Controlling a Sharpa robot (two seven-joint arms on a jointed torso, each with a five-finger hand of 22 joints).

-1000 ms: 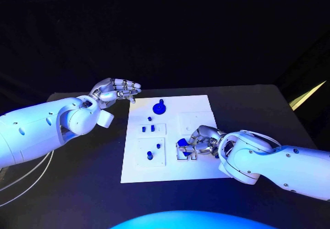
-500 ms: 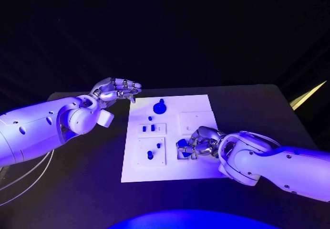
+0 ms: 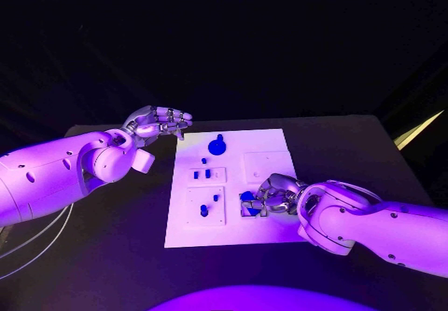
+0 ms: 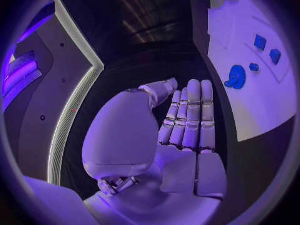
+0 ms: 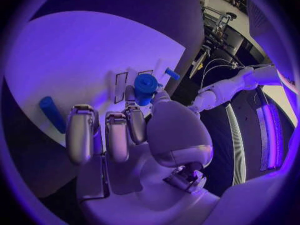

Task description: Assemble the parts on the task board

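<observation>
Right hand (image 3: 272, 196) pinching a blue part (image 5: 145, 87) over the task board (image 3: 270, 140); left hand (image 3: 156, 121) (fingers nearly straight, holding nothing) beside the board's far corner

Black table with one white board

The table (image 3: 355, 149) is black with a matte top. The white task board (image 3: 270, 144) lies flat on it near the middle, its long sides running away from the robot; bare tabletop shows along each of the board's sides.
</observation>
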